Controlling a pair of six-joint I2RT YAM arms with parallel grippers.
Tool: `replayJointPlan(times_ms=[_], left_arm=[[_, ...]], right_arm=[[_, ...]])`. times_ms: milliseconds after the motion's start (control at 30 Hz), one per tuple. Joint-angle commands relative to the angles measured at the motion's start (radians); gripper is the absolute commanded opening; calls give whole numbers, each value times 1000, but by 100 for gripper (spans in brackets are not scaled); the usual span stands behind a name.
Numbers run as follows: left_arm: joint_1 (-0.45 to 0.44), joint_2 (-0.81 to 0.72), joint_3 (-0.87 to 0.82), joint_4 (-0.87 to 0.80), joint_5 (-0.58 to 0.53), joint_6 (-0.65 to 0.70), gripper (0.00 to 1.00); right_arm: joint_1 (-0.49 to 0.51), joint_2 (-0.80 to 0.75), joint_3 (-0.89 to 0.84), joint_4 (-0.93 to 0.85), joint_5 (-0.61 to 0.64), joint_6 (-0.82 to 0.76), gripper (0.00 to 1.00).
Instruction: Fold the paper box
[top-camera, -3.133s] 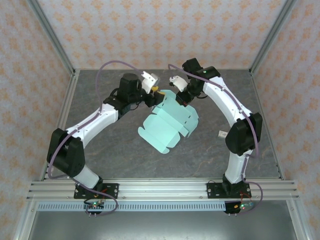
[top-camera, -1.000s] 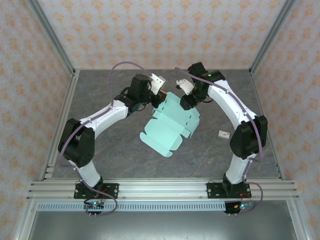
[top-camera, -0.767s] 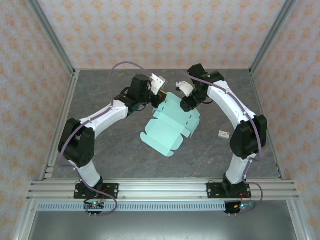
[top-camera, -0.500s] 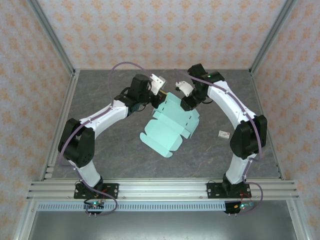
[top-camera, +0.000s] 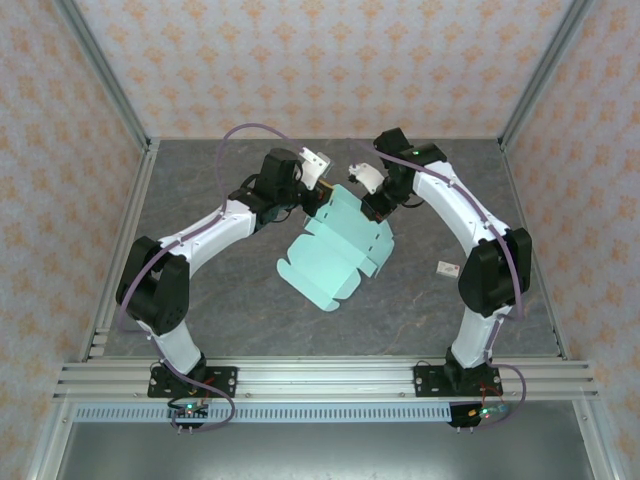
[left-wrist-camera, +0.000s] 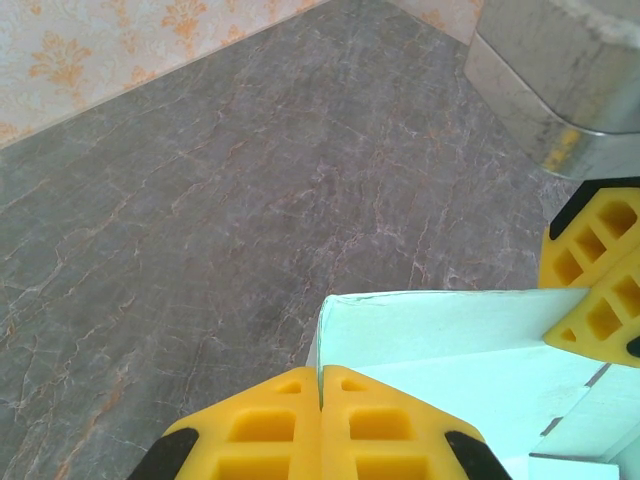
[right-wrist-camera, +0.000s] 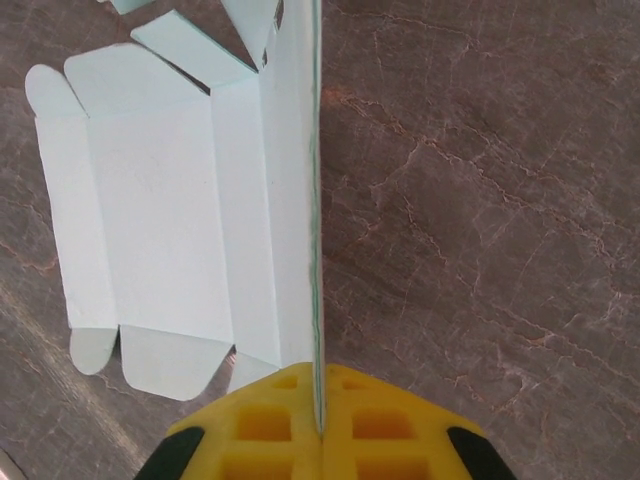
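The paper box (top-camera: 338, 247) is an unfolded pale mint-green die-cut sheet with flaps and tabs, lying mid-table with its far panel lifted off the surface. My left gripper (top-camera: 316, 192) is shut on the far left corner of that panel (left-wrist-camera: 440, 340), its yellow fingers (left-wrist-camera: 260, 430) pinching the card edge. My right gripper (top-camera: 372, 203) is shut on the panel's far right edge, and the right wrist view has the sheet (right-wrist-camera: 170, 210) edge-on, running straight up from the closed yellow fingers (right-wrist-camera: 380, 425). The right gripper's yellow fingers (left-wrist-camera: 595, 270) also appear at the right of the left wrist view.
A small white card (top-camera: 447, 267) lies on the grey stone-patterned table (top-camera: 200, 300) right of the sheet, near the right arm. Patterned walls and metal frame posts (top-camera: 100, 70) enclose the table on three sides.
Over three seconds both grippers shifted slightly right and the left arm stretched further out. In the last second the sheet slid a little left; both grippers kept hold.
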Motion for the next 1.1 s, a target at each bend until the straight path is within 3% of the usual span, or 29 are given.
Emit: replayJointPlan(times_ms=[0, 167, 433, 600, 833, 1067], left_arm=[[5, -40, 15, -7, -3, -15, 0], [-21, -48, -13, 35, -80, -75, 0], [-126, -29, -25, 85, -336, -191, 8], [-171, -9, -46, 155, -436, -285, 8], [-183, 9, -95, 294, -397, -441, 10], [-184, 22, -96, 321, -329, -450, 19]], right_arm=[[3, -27, -7, 45, 26, 19, 0], [7, -45, -2, 75, 41, 106, 0], [46, -30, 16, 87, 129, 217, 0], [58, -31, 12, 111, 157, 243, 0], [61, -31, 12, 141, 150, 283, 0], [59, -26, 10, 134, 165, 276, 0]])
